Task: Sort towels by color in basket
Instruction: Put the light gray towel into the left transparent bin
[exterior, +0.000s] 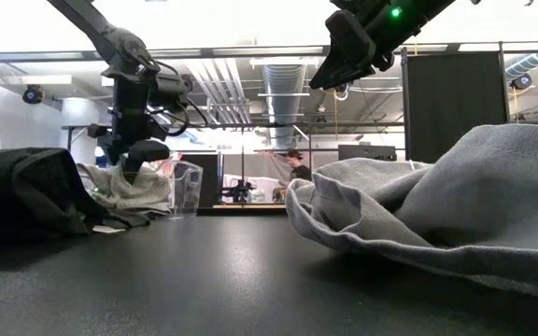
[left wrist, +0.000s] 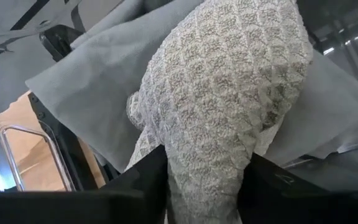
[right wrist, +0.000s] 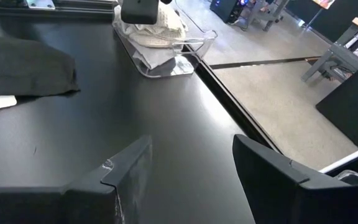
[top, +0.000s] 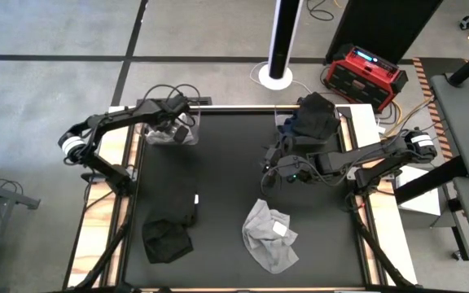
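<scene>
Left gripper (top: 172, 116): over the clear bin at the table's far left corner; fingers (left wrist: 138, 180) either side of a pale waffle-weave towel; whether clamped on it or just letting go, cannot tell.
Waffle towel (left wrist: 229, 106): between the left fingers, lying on other light cloth in the bin.
Clear bin (top: 187, 135): far left of the black table top; holds light towels, piled above the rim in the low view (exterior: 138, 191).
Right gripper (top: 269, 172): raised above the table right of centre, well off the surface in the low view (exterior: 348, 51); fingers parted, nothing between them.
Grey towel (top: 270, 236): crumpled on the table near the front edge, right of centre; small white tag on top; fills the right foreground of the low view (exterior: 437, 210).
Black towels (top: 171, 229): two dark pieces at front left, touching or overlapping; white tag beside one in the right wrist view (right wrist: 0, 102).
Dark towel pile (top: 316, 115): heaped at the far right corner, black and navy pieces; container underneath hardly visible.
Table (top: 226, 171): black surface, pale wooden edges at the sides.
</scene>
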You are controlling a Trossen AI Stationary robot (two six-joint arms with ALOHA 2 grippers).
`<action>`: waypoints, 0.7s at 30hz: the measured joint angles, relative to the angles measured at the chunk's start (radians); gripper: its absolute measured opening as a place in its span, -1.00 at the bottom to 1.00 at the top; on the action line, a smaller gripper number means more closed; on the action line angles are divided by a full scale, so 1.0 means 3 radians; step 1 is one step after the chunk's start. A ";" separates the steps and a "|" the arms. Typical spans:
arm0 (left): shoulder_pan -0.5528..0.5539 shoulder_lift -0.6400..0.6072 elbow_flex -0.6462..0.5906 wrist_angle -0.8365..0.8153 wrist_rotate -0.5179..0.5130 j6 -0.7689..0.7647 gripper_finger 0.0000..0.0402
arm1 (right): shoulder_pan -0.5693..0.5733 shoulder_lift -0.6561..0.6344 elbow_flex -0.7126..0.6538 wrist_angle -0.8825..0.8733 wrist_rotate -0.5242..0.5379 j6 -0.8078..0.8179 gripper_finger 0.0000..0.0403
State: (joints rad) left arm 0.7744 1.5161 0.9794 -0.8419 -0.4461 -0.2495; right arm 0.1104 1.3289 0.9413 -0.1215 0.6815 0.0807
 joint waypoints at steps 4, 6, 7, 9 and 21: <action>0.0001 -0.0013 0.0000 0.0002 -0.0001 -0.0015 -0.20 | 0.0000 0.0000 -0.0006 0.0000 0.0000 0.0000 0.07; 0.0001 -0.0013 0.0000 0.0002 -0.0001 -0.0023 -0.12 | 0.0000 0.0000 -0.0008 0.0000 0.0000 0.0000 0.08; 0.0000 -0.0013 0.0000 0.0002 -0.0001 -0.0022 -0.07 | 0.0000 0.0000 -0.0008 0.0000 0.0000 0.0000 0.08; -0.0001 -0.0013 0.0000 0.0001 -0.0032 -0.0018 0.02 | 0.0000 0.0000 -0.0009 0.0000 -0.0001 -0.0001 0.07; -0.0042 -0.0044 0.0096 -0.0078 -0.0173 0.0187 0.49 | 0.0000 0.0000 -0.0016 -0.0001 -0.0004 0.0020 0.10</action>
State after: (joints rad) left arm 0.7617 1.5028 1.0082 -0.8654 -0.4981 -0.1934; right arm 0.1104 1.3289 0.9363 -0.1219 0.6804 0.0868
